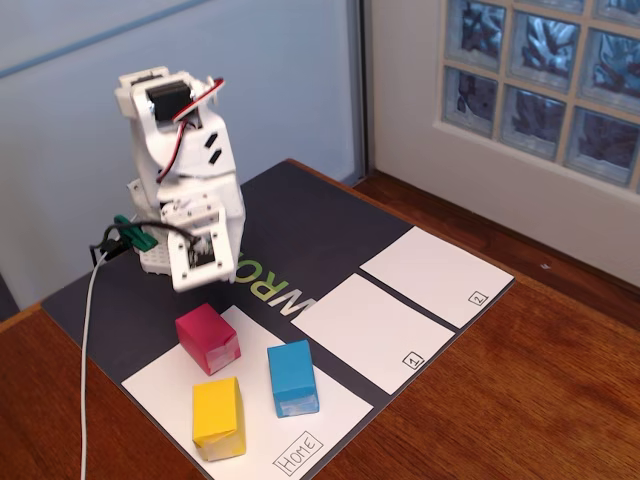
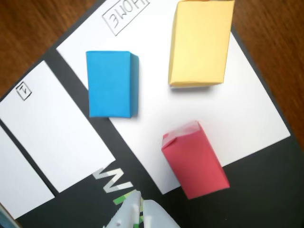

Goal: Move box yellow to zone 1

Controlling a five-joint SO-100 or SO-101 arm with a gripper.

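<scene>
**Yellow box on the Home sheet, untouched, far side from gripper**

Yellow box point(image 1: 218, 417) lies on the Home sheet point(image 1: 345, 410), beyond the pink block point(image 1: 207, 338) from the gripper point(image 2: 137, 216), long axis roughly along the arm's reach. Gripper holds nothing; jaws are fully shut. Count: three blocks (yellow, pink, blue point(image 1: 292, 377)), three sheets. Zone 1 point(image 1: 365, 330) lies bare.

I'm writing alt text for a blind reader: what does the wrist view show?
Looking down from the arm's wrist: a yellow box, a blue box and a pink box lie apart on the white "Home" sheet. To their left lies an empty white sheet marked "1". The white fingers peek in at the bottom edge.
</scene>
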